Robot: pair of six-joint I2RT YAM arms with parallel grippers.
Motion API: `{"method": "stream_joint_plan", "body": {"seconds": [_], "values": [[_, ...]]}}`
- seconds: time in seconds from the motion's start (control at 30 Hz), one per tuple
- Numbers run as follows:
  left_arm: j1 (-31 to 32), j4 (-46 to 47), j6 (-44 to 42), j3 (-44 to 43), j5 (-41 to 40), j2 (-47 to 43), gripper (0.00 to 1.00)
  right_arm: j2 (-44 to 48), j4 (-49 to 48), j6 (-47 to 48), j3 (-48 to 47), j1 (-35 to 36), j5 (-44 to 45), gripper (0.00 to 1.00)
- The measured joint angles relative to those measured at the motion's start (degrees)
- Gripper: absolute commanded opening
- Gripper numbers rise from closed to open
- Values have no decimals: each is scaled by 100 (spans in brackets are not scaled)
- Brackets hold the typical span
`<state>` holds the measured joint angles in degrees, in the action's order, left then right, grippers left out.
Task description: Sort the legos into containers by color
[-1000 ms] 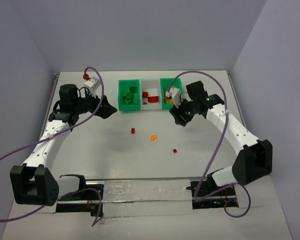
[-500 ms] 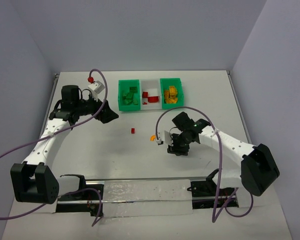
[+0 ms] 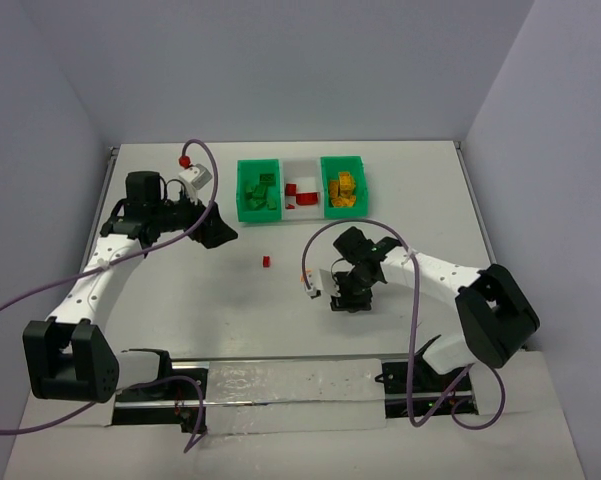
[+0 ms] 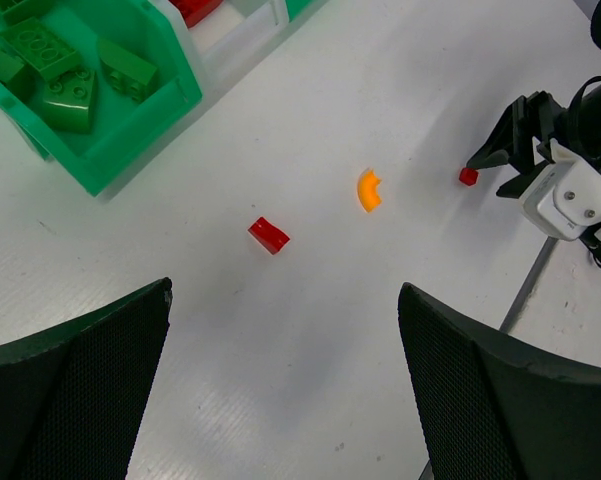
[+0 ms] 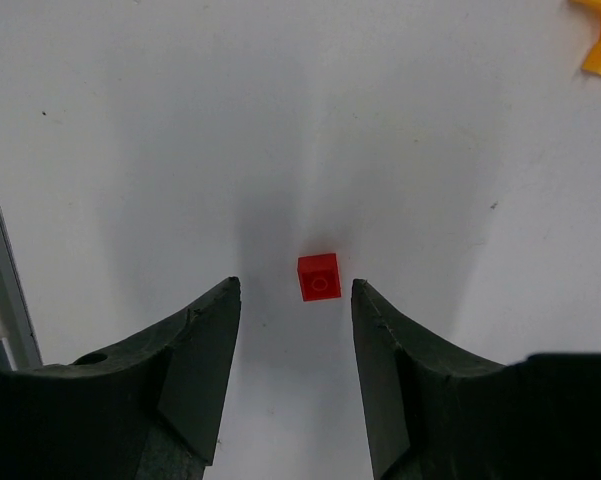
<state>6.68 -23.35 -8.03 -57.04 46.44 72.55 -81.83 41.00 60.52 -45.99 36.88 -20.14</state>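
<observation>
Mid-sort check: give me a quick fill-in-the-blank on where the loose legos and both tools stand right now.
The right tool straddles a small ____ cube.
The curved piece lying loose is ____.
The left tool is ____ and holds nothing.
The white bin holds ____ pieces.
Missing words: red; orange; open; red.

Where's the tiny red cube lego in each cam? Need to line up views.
Left wrist: tiny red plastic cube, right of centre, beside the orange curved plastic piece, at the tips of the right end effector.
Right wrist: cube at picture centre, between the open fingers, touching neither.
Top external: not visible; the right end effector covers it.
Shared landmark: the right end effector, in all three.
</observation>
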Motion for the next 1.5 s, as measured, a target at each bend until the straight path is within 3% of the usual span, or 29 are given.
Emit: {"method": "stream_joint_plan", "body": {"seconds": [0.27,0.37,0.47,0.7,0.83,0.97,1.1,1.23,1.43,1.5], "values": [[0,-7,-27,-2,0,83,99,-418,-207,49,2,2,146,52],[0,-11,-50,0,-6,83,99,-526,-310,49,-11,2,164,34],[0,-26,-101,0,-19,83,99,-543,-388,48,-18,2,183,24],[0,-28,-136,0,-35,102,99,-544,-356,23,-92,40,318,11],[0,-9,-123,0,-32,177,99,-621,-29,-249,-868,39,278,7],[0,24,-38,-7,-28,281,99,-1241,-57,-781,-2889,-53,49,6],[0,186,157,-13,-29,313,99,-2290,-692,-1613,-5011,-336,-95,6],[0,413,317,-38,-37,311,99,-3319,-1247,-2389,-6204,-639,59,9],[0,512,336,-158,-87,311,99,-4609,-1462,-3074,-6928,-931,412,25],[0,526,334,-162,-110,311,99,-4779,-1460,-3176,-6915,-990,484,42]]}}
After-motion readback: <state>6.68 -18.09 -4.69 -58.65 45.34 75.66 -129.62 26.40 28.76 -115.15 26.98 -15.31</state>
